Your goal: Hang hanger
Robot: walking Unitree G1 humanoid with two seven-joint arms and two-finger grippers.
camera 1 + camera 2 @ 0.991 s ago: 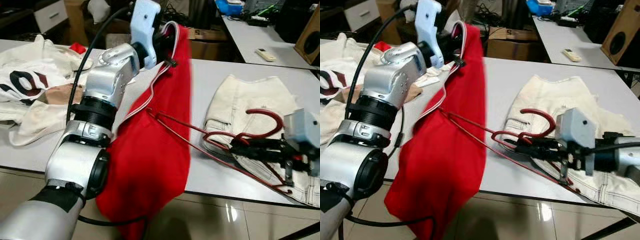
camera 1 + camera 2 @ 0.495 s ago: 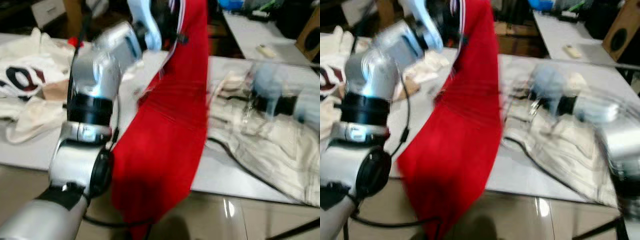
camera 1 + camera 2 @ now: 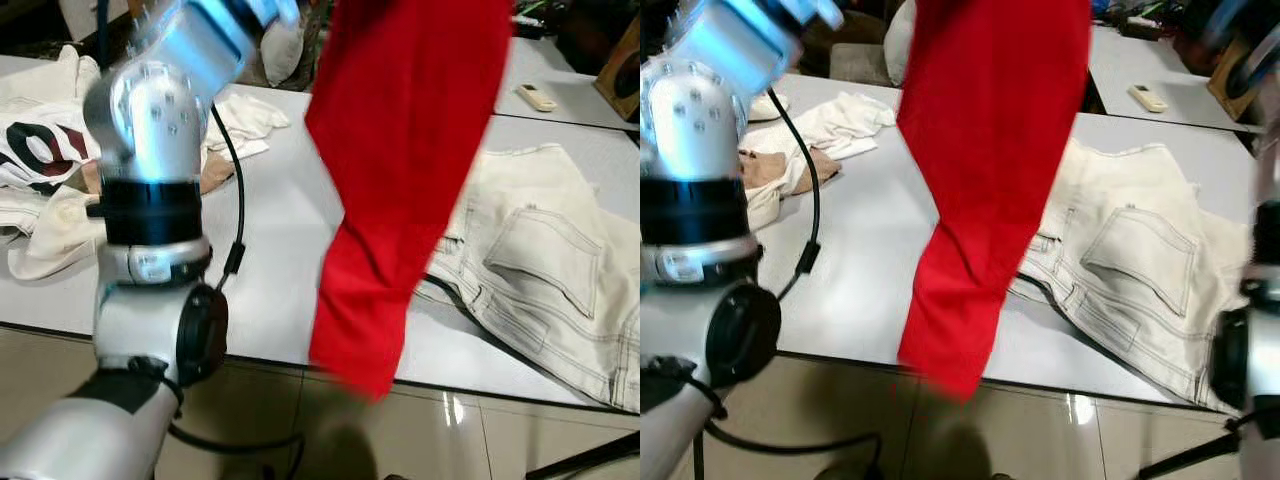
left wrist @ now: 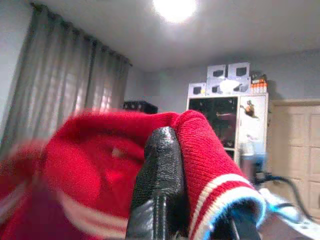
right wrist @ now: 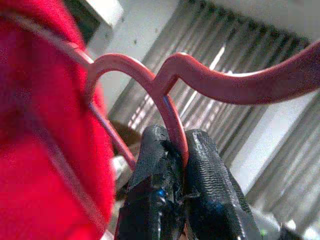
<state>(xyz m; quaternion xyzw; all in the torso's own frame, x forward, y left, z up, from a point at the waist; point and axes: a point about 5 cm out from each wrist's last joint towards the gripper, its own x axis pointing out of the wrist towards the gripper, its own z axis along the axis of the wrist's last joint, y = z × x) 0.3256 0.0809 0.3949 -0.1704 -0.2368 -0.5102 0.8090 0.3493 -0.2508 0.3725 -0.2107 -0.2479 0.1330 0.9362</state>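
Hanging high above the table (image 3: 270, 250), the red hanger (image 5: 165, 90) sits pinched at its neck between the right gripper (image 5: 182, 150) fingers, which are clamped tight on the wire just below the hook. You see the red garment (image 3: 400, 180) draped from it, its lower end dangling past the table edge toward the floor. Your left gripper (image 4: 160, 165) is closed on the garment's ribbed, white-striped cuff or hem, raised toward the ceiling.

Judgement: carry phase; hanger and garment are lifted clear, not yet hung. No rail shows, so your next move calls for finding one and presenting the hook upright.

Clearances: white jeans (image 3: 560, 270) lie on the table just beside the hanging cloth; other clothes (image 3: 50, 170) sit well apart beyond the left arm. Mind the trailing end near the table edge.
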